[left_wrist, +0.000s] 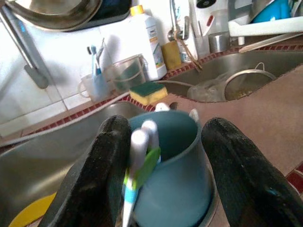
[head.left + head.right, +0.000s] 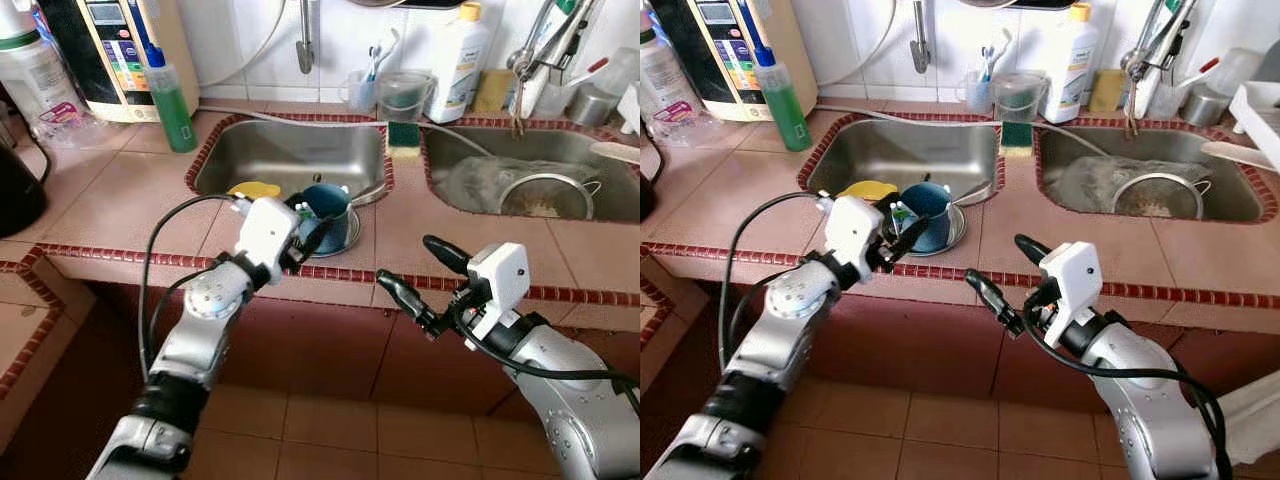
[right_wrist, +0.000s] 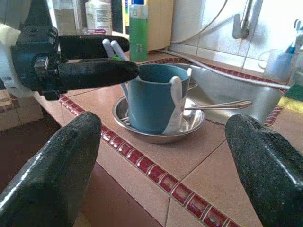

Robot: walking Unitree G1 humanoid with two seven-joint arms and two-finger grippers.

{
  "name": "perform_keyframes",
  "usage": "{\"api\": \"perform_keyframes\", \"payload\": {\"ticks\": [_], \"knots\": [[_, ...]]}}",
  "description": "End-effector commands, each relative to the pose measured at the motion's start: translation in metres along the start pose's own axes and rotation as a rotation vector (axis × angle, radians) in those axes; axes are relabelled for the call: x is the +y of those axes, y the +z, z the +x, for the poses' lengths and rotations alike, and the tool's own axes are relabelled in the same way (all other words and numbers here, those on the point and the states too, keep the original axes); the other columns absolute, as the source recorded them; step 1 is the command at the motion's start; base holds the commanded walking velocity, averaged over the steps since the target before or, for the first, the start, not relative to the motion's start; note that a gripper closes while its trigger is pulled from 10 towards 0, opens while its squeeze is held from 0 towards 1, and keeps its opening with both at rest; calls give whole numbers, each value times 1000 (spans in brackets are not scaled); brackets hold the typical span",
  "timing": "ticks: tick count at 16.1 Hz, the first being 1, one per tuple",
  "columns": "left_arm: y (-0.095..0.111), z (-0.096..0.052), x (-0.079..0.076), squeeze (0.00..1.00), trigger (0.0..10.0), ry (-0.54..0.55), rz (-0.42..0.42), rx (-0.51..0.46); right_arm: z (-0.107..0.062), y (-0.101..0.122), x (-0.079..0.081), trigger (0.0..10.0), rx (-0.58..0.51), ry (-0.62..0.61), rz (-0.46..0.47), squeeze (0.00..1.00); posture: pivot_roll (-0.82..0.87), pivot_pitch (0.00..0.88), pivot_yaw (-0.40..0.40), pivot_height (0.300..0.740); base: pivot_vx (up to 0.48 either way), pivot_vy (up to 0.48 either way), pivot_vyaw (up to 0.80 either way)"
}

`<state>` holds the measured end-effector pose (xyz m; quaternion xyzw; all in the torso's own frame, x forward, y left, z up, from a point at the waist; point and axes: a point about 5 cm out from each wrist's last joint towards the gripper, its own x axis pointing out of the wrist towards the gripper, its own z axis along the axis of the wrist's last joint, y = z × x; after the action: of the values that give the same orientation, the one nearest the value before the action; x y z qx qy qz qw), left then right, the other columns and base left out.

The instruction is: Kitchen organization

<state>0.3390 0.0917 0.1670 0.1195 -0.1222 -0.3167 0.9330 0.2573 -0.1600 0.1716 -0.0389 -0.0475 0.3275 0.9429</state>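
Cup (image 1: 173, 161) between left hand (image 1: 165, 175) fingers (spread) — unclamped.

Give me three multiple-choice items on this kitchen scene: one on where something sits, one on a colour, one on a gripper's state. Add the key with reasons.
1. Where does the blue cup stand?
A. In a shallow metal dish on the counter
B. Inside the right sink
C. On the floor

2. What colour is the liquid in the pump bottle by the left sink?
A. Red
B. Green
C. Clear

3. How is the left gripper set?
A. Shut on a sponge
B. Hanging idle by the floor
C. Open, with a finger on each side of the cup

Key: 1 A, the right wrist view shows the cup in the metal dish on the tiled counter. 2 B, the bottle's contents are plainly green. 3 C, the left wrist view shows both black fingers spread apart, with the cup between them.
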Motion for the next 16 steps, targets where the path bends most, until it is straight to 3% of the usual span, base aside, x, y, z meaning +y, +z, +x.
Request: {"api": "perform_keyframes", "payload": {"ticks": [1, 4, 5, 7, 16], "knots": [[2, 4, -1, 0, 10000, -7, 25, -3, -1, 6, 2, 10000, -18, 5, -7, 0, -252, 85, 85, 740, 0, 0, 0], [-1, 10, -1, 0, 10000, -7, 35, 18, -1, 6, 3, 10000, -18, -1, -3, 0, -257, 86, 91, 740, 0, 0, 0], [-3, 10, 0, 0, 1333, -13, 7, 24, -1, 6, 3, 10000, -19, -2, -2, 0, -261, 87, 95, 740, 0, 0, 0], [-4, 10, 4, 0, 0, -10, -23, 23, -2, 6, 4, 10000, -19, -7, 1, 0, -262, 86, 98, 740, 0, 0, 0], [-1, 9, 13, 0, 0, -4, -29, 14, 1, 5, 6, 10000, -25, -1, 7, 0, -246, 67, 98, 740, 0, 0, 0]]}}
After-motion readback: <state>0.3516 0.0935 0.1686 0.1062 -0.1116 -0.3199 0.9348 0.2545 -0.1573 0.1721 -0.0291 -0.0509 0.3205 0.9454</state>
